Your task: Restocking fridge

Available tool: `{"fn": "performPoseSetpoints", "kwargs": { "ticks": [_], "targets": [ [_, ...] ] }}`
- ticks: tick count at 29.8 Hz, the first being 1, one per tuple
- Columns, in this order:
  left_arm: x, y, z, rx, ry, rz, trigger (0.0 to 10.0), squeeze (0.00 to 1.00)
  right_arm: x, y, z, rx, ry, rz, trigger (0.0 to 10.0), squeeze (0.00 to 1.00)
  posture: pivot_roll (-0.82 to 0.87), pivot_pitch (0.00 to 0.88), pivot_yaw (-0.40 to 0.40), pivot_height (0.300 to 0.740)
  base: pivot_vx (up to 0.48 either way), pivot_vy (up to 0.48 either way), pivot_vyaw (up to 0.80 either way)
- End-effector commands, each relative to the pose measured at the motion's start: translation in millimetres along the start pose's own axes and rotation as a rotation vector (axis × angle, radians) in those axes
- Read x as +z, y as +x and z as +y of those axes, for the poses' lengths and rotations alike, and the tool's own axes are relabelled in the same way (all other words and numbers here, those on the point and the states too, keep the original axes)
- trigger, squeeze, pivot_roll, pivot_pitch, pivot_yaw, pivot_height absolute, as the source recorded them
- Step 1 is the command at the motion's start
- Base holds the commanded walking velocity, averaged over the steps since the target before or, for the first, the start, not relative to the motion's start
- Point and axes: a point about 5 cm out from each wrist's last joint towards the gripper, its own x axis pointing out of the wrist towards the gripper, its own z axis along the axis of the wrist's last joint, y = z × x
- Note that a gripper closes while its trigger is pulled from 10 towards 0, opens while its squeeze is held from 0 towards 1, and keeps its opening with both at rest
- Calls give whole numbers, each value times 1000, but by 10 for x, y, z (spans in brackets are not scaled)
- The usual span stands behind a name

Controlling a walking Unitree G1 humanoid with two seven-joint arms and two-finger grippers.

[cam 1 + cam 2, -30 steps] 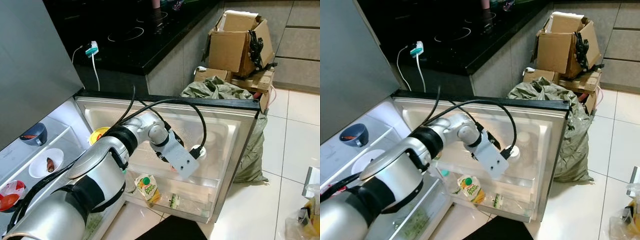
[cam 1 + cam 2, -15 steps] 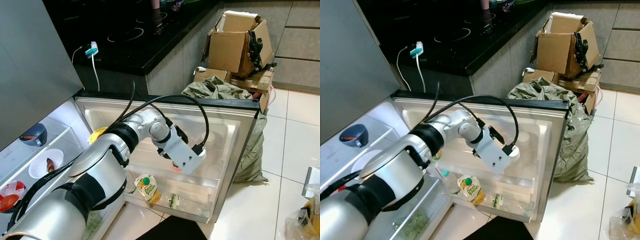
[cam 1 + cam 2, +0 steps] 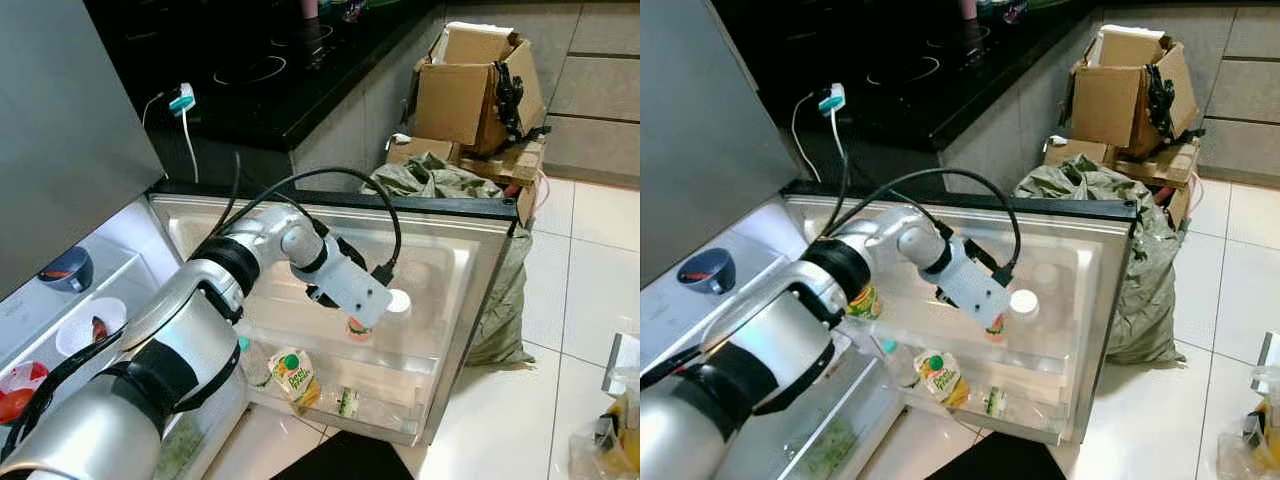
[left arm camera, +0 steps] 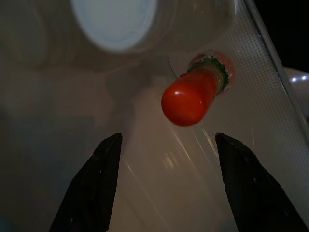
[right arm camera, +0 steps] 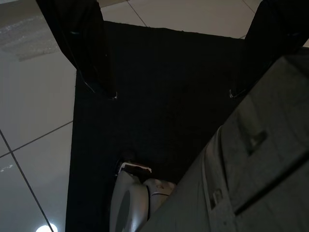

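Left gripper (image 4: 166, 186) fingers spread, empty, at frame centre over the fridge door shelf (image 3: 400, 365). Red-capped sauce bottle (image 4: 195, 94) stands in that shelf beside a white-capped bottle (image 3: 398, 301); juice carton (image 3: 295, 376) below. Placement looks done; more restocking likely. Right gripper (image 5: 171, 92) open, idle.

The left arm (image 3: 235, 265) reaches forward, its wrist angled down, left gripper (image 4: 166, 186) with fingers spread wide. The right gripper (image 5: 174, 58) hangs idle, fingers apart.
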Motion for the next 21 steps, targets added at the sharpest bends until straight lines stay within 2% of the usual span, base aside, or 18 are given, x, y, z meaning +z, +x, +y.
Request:
{"fn": "performPoseSetpoints", "kwargs": {
  "ticks": [1, 11, 12, 13, 16, 18, 20, 21],
  "targets": [
    [-93, -100, -34, 13, -37, -2, 10000, 0, -32, 24, 97, 36, -7, 11, 10000, 0, -268, 95, 144, 740, 0, 0, 0],
    [-277, -312, -106, 57, -152, -19, 10000, 0, -43, 18, 90, 39, -5, 12, 10000, 0, -264, 94, 142, 740, 0, 0, 0],
    [-313, -380, -145, 74, -206, -71, 10000, 0, -38, 22, 97, 39, -4, 12, 10000, 0, -264, 93, 143, 740, 0, 0, 0],
    [-313, -380, -145, 74, -206, -71, 10000, 0, -38, 22, 97, 39, -4, 12, 10000, 0, -264, 93, 143, 740, 0, 0, 0],
    [-384, -473, -257, 92, -289, -147, 10000, 0, -34, 27, 108, 40, -1, 10, 10000, 0, -264, 94, 144, 740, 0, 0, 0],
    [-401, -506, -330, 87, -332, -205, 10000, 0, -41, 25, 108, 40, 0, 11, 10000, 0, -259, 93, 142, 740, 0, 0, 0],
    [-383, -556, -399, 80, -385, -313, 10000, 0, -44, 25, 108, 42, -1, 13, 10000, 0, -252, 92, 138, 740, 0, 0, 0],
    [-383, -556, -399, 80, -385, -313, 10000, 0, -44, 25, 108, 42, -1, 13, 10000, 0, -252, 92, 138, 740, 0, 0, 0]
  ]
}}
